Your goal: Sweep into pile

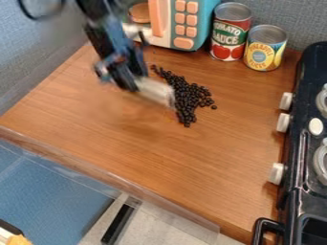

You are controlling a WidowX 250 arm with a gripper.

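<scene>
"What's hard to make out?"

"The gripper [129,82], upper left of centre, is blurred, and I can't tell whether its jaws are open or closed. The pale tool [155,92] at its lower end is smeared too. The top edge cuts off the toy microwave [185,24]; the right edge cuts off the toy stove [295,158]."

"And the black beans [190,95]?"

"Just above and right of centre, a ragged heap, long axis slanting from upper left down to lower right. The tool points down and right, its far end at their left side."

Black arm [102,40], looping dark cable [39,18]
</scene>
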